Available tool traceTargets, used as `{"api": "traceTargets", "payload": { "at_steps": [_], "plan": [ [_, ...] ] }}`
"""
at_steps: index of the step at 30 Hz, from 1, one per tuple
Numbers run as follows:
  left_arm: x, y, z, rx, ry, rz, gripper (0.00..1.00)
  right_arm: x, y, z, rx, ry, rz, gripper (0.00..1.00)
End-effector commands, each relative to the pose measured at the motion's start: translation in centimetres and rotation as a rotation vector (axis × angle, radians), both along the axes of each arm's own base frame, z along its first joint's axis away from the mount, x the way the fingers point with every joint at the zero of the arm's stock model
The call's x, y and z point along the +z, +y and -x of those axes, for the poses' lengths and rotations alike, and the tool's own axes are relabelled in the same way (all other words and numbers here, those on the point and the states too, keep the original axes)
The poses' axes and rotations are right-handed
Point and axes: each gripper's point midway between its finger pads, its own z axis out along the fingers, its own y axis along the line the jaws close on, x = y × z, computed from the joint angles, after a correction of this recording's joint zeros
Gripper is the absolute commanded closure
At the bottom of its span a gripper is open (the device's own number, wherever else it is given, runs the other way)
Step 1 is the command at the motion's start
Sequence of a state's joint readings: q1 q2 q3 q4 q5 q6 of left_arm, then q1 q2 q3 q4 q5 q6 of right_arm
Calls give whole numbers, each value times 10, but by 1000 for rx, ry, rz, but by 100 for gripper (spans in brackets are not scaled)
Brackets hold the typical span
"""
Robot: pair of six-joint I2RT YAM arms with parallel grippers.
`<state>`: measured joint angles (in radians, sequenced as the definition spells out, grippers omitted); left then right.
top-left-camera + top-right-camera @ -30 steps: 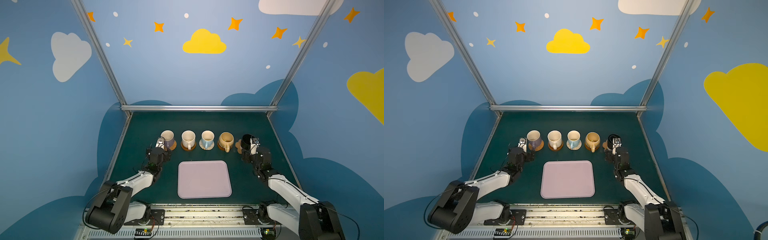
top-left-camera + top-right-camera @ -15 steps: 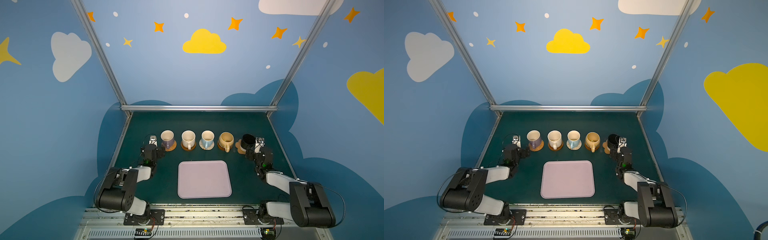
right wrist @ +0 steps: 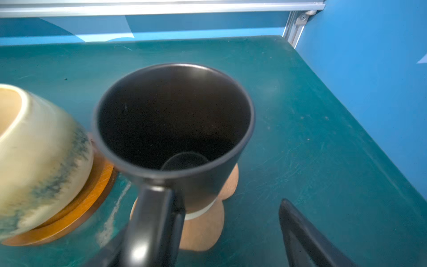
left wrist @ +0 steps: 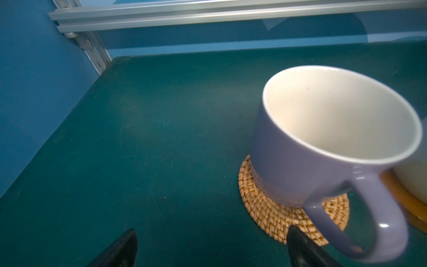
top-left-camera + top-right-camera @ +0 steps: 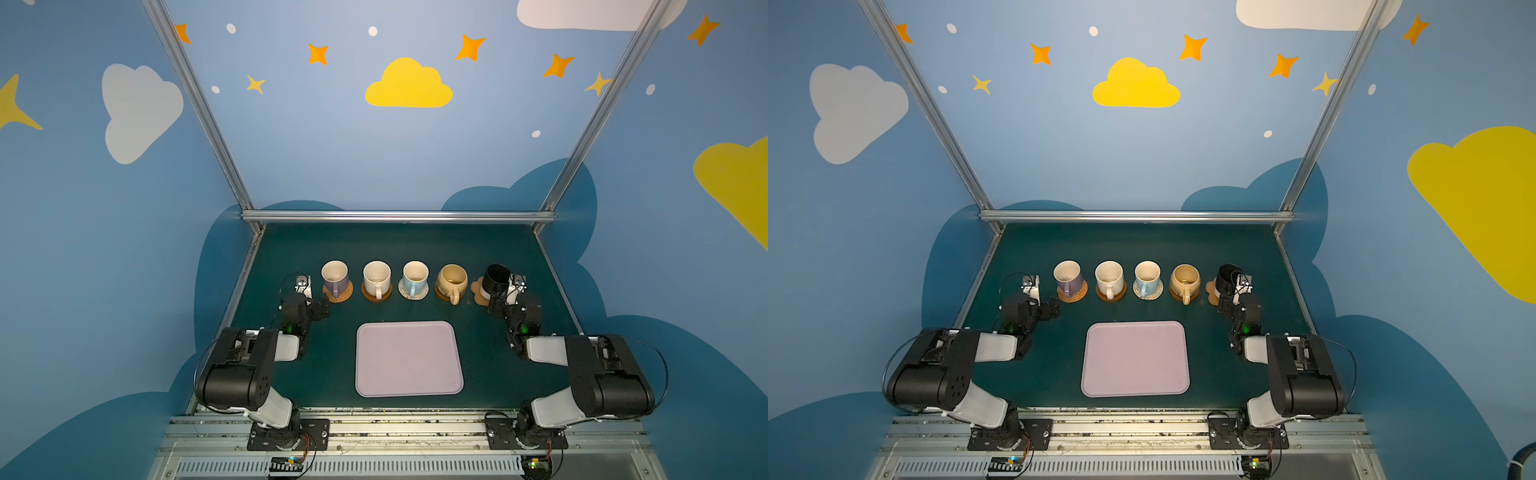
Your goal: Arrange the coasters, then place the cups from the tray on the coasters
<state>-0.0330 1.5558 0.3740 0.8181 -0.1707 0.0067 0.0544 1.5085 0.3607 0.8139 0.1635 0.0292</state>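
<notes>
Black jaws of my right gripper (image 5: 497, 298) stand wide and empty either side of the black mug's (image 3: 173, 115) handle; the mug sits off-centre on its paw-shaped cork coaster (image 3: 203, 228), so a crooked retreat could hook the handle and drag it off. My left gripper (image 4: 211, 231), equally wide, holds nothing beside the lilac mug (image 4: 323, 138) on its tan woven coaster (image 4: 272, 212). All five cups stand on coasters; the tray (image 5: 409, 359) lies bare

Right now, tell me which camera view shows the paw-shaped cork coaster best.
The right wrist view: the paw-shaped cork coaster is close up, its rounded lobes sticking out from under the black mug. In both top views the coaster is only a small tan patch beside that mug. The left wrist view misses it.
</notes>
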Motion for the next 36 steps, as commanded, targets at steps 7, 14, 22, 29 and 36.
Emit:
{"api": "traceTargets", "payload": {
  "at_steps": [7, 14, 22, 29, 36],
  "plan": [
    [16, -2, -8, -13, -45, 25, 0, 15, 5, -6, 28, -74, -11, 20],
    [16, -2, -8, -12, -42, 31, 0, 13, -2, -8, -13, -53, -9, 17],
    [15, -1, -8, -11, -37, 37, 0, 13, -1, -8, -12, -57, -6, 11],
    [15, -1, -9, -10, -38, 37, 0, 13, -1, -9, -14, -59, 2, 11],
    [15, -1, -8, -12, -37, 37, 0, 13, 0, -9, -12, -56, 2, 11]
  ]
}}
